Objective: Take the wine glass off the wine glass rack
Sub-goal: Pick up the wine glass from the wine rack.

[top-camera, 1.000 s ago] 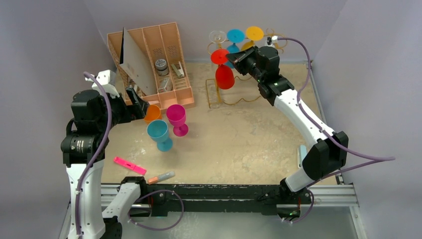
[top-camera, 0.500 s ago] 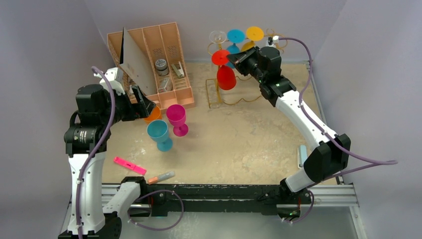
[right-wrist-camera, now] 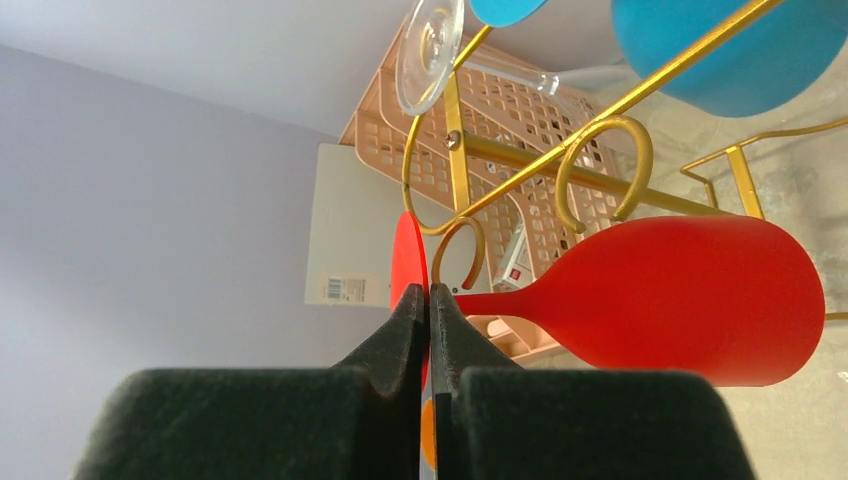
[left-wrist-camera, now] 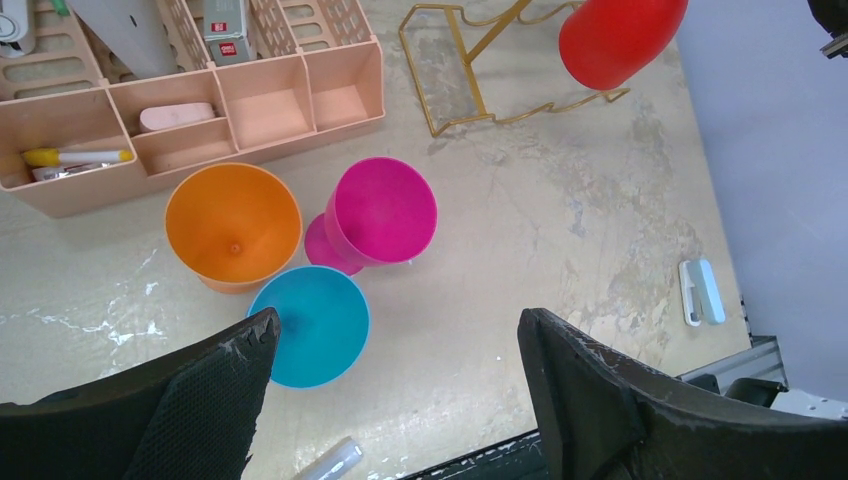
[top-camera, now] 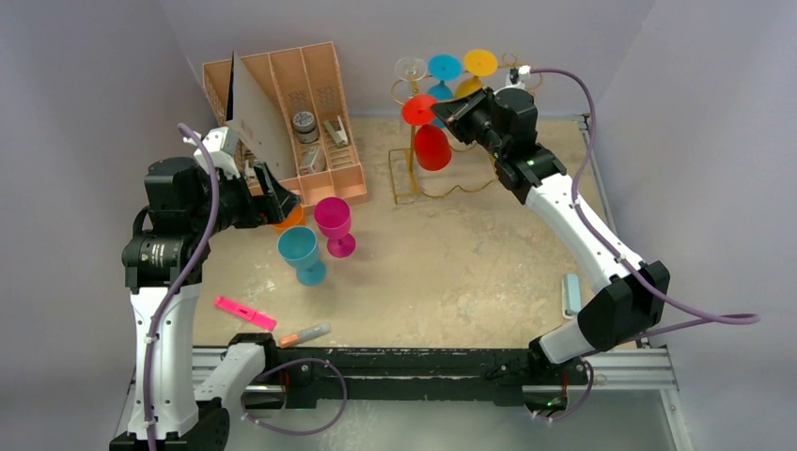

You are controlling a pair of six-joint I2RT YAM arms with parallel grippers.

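Two right fingers point(right-wrist-camera: 398, 335) on wine glass point(right-wrist-camera: 680, 295) foot

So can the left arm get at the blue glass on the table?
Probably yes. The left gripper hangs open above the blue glass, nothing covering it, though the orange glass and pink glass crowd it.

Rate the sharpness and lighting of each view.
Top external: even, soft light, faint shadows, mildly soft detail. Left wrist: magenta wine glass crisp, left gripper dark along the bottom. Right wrist: red wine glass sharp, right gripper black, featureless up close.
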